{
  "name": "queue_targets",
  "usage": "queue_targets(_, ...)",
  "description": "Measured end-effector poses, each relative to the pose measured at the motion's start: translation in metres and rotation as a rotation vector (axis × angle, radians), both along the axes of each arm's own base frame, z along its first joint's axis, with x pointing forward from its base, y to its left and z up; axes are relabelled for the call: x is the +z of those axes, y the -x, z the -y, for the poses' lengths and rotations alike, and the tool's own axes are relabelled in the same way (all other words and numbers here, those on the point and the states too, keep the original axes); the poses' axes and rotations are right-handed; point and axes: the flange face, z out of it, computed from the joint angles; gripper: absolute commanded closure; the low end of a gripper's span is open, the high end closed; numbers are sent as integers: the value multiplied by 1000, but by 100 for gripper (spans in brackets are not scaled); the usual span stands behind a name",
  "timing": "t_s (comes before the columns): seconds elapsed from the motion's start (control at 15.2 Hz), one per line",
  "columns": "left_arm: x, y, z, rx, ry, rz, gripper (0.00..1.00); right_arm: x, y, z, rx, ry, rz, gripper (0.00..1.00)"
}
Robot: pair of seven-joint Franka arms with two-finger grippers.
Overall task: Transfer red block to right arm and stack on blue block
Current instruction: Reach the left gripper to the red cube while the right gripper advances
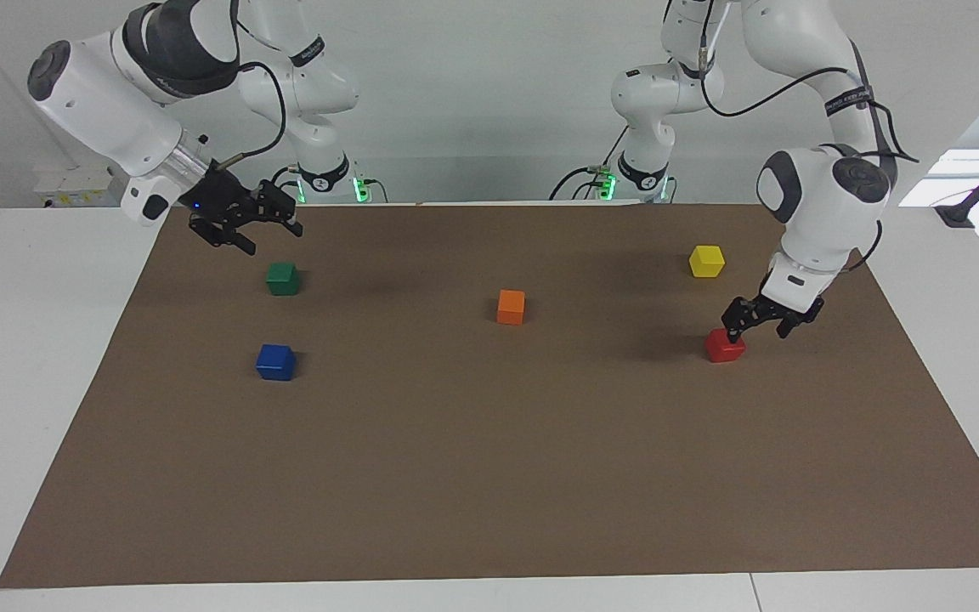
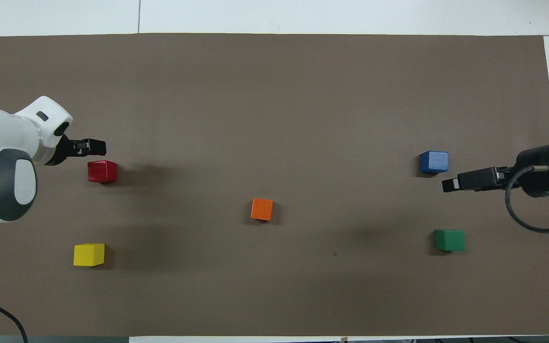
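Grippers both released, left gripper low beside the red block.

Red block sits on the brown mat toward the left arm's end of the table, farther from the robots than the yellow block; nothing is grasped and the gripper's fingers stand apart just above it. Right gripper hangs open over the mat's edge near the blue block. Blue block rests on the mat toward the right arm's end, with the orange block mid-table.
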Motion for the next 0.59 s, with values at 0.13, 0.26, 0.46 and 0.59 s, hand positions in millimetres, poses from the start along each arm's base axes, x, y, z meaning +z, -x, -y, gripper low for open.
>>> queue_targets(0.13,-20,9,-1,1,1,-15,0,-35,-10,10,14,-150,12,0)
queue_targets(0.26,-29,14,-1,1,1,-21,0,-63,-19,12,-5,-270,14,0)
queue_targets(0.46,-44,23,2,-4,1,-34,0,-86,-25,-2,-24,-437,40,0)
queue_targets(0.59,-52,26,2,-5,2,-40,0,-94,-27,-12,-41,-541,45,0)
